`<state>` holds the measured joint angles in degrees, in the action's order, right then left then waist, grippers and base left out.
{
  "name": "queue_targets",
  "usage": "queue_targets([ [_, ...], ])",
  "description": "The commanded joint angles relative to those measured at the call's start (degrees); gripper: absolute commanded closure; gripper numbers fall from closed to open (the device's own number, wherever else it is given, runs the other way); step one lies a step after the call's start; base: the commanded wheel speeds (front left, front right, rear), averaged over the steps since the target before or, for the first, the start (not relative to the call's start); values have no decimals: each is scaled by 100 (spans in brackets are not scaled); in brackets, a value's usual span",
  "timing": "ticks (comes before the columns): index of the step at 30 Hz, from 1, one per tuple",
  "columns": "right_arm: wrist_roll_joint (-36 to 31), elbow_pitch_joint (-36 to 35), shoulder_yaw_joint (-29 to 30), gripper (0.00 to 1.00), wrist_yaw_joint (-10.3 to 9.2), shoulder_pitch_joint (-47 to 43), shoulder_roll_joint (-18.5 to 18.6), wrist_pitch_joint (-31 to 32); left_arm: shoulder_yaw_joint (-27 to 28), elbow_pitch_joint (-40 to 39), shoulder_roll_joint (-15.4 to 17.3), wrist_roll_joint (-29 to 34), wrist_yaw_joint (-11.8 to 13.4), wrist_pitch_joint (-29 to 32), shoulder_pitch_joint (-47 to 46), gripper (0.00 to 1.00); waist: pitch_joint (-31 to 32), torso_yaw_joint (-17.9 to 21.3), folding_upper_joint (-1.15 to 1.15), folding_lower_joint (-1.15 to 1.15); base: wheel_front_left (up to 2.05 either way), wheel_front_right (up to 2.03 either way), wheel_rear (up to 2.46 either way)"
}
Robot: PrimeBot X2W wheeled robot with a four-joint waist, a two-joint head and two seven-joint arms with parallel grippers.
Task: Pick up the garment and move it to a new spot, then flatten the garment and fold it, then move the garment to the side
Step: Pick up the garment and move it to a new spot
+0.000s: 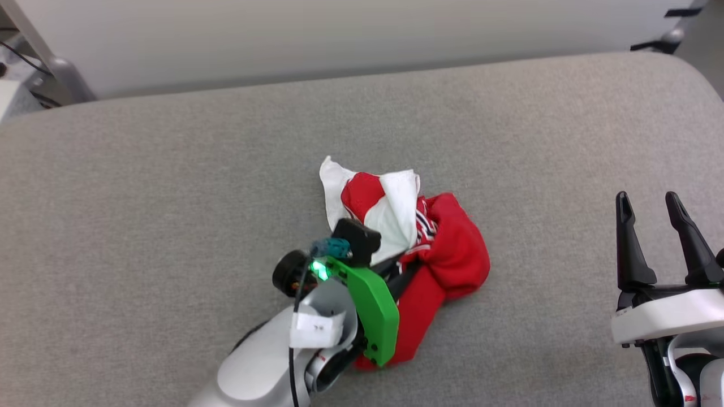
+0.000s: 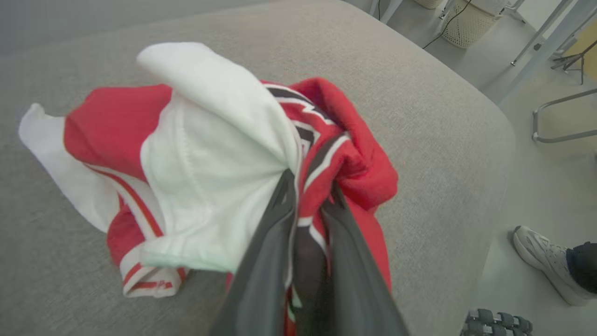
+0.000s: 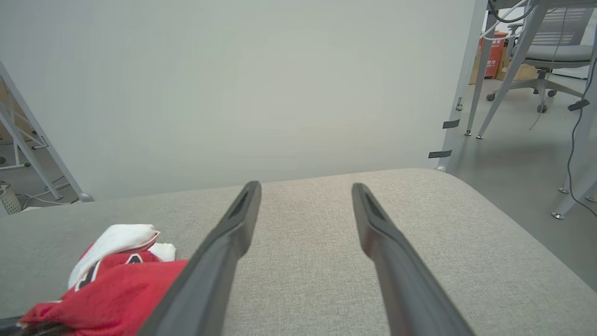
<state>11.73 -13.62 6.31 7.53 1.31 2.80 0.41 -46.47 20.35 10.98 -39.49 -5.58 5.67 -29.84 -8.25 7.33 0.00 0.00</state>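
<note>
The garment (image 1: 447,254), a red jersey-style shirt w/ white sleeves and red/white striped trim, lies crumpled in a heap near the middle of the grey fabric-covered padded surface (image 1: 169,198), slightly toward the robot. One white sleeve sticks up at the far side and the red bulk sags to the right.

The left gripper (image 1: 404,271) reaches in from the near side, fingers buried in the heap. A green plastic bracket (image 1: 370,305) on its wrist hides part of the cloth. In the left wrist view the left gripper (image 2: 310,186) has its two dark fingers nearly together, clamped on a bunch of red and white cloth w/ black-and-white trim. The garment (image 2: 210,163) fans out beyond the tips, and its striped cuff rests on the surface.

The right gripper (image 1: 647,200) sits well apart at the lower right, fingers spread wide and holding nothing. From its own wrist cam the right gripper (image 3: 305,186) points across bare surface, w/ the garment (image 3: 116,289) off to its left.

Containers:
- A pale perforated basket (image 2: 471,25) is on the floor past the surface's edge. Can't tell its contents.
- A red-orange box (image 3: 490,56) is just beside a brown cardboard box (image 3: 524,71) under a desk. Can't tell contents of either.

A person's foot in a pale sneaker (image 2: 545,261) stands on the floor near the surface's corner.
</note>
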Motion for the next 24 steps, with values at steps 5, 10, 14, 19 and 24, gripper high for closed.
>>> queue_targets([
  [5,44,173,-43,0,-4,223,9,-201,-435,469,-2,166,-135,-187,64,0,-736,41,0,0,0,0,0],
  [10,-63,286,-61,0,-4,255,8,-191,-373,400,58,325,-119,-766,36,0,-467,-131,0,0,0,0,0],
  [14,-136,301,-46,0,-4,205,8,-123,-253,107,136,391,-72,-1229,69,0,-211,-303,0,0,0,0,0],
  [19,-204,279,-50,0,-4,72,8,6,67,-326,327,398,180,-1705,203,0,122,-473,0,0,0,0,0],
  [24,-229,219,-62,0,-4,-106,8,137,604,-677,510,336,676,-1961,524,0,361,-597,0,0,0,0,0],
])
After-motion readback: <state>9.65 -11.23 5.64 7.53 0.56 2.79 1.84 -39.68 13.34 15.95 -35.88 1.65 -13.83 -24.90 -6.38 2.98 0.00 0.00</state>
